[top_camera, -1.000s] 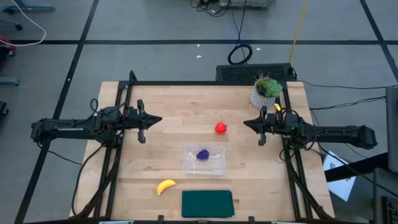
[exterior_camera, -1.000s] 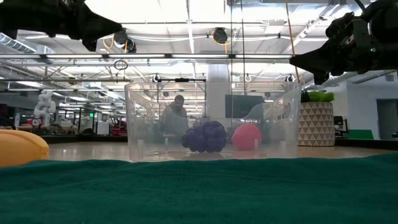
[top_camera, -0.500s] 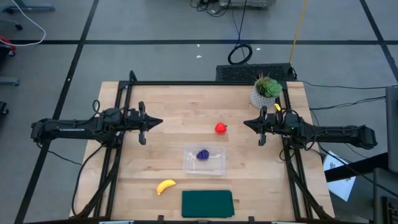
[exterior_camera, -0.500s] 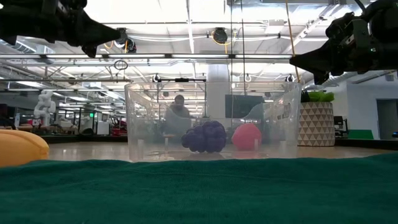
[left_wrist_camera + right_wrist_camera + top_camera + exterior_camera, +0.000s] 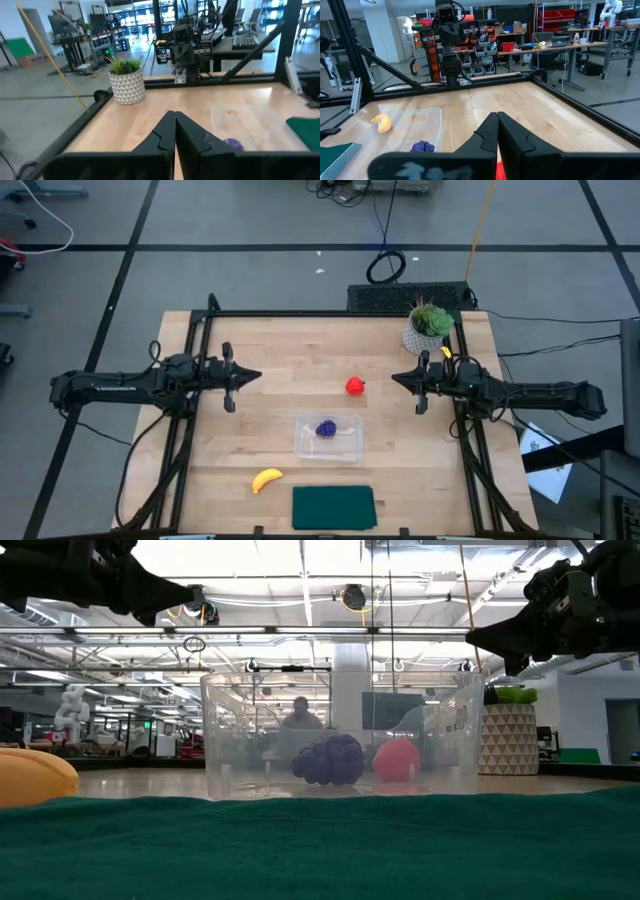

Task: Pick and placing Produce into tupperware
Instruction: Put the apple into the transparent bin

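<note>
A clear tupperware point(image 5: 340, 442) stands at the table's middle with the purple grape cluster point(image 5: 326, 428) lying inside it. The red strawberry point(image 5: 355, 386) rests on the wood just beyond the tupperware's far side. The yellow banana point(image 5: 266, 479) lies on the table near the front, left of the tupperware. My left gripper point(image 5: 258, 373) hovers shut over the table's left part and points toward the right. My right gripper point(image 5: 393, 377) hovers shut over the right part and points toward the left. Both are above the table and hold nothing.
A potted plant point(image 5: 430, 325) in a white pot stands at the far right corner. A flat dark green mat point(image 5: 333, 507) lies at the front edge. Black frame rails point(image 5: 190, 350) run along the table's left, right and far sides. A person point(image 5: 300, 715) shows in the room behind.
My left gripper has dipped slightly, staying shut. The person behind the table has moved a little to the right in the low view. The produce and tupperware have kept still.
</note>
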{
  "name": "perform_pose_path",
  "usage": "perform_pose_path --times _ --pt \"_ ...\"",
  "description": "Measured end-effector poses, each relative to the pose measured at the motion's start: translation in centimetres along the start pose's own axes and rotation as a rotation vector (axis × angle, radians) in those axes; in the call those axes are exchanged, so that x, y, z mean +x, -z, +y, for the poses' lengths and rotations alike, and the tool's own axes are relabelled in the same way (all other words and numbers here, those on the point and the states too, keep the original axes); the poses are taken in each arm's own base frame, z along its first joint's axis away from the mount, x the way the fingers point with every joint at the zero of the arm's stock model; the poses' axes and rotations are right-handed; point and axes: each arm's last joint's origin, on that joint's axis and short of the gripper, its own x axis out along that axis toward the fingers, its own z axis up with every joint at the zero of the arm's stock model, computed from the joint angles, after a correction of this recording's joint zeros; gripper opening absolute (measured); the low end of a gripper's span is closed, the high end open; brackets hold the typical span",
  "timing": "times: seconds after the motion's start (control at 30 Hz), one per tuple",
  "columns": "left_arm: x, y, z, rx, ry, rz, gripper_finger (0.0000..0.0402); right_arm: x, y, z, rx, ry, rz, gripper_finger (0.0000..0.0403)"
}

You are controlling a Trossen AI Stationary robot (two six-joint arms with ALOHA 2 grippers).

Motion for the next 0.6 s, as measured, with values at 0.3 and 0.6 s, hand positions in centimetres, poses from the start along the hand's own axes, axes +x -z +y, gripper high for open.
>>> perform_pose_path --times 0.3,0.6 --pt "-0.02 0.03 0.31 0.090 -0.107 0.018 0.0008 0.00 0.13 0.09 -0.011 -0.012 0.014 0.0000" --pt "-0.04 0.06 0.49 0.088 -0.169 0.029 0.0008 0.03 -0.25 0.21 -0.067 -0.042 -0.009 0.0000"
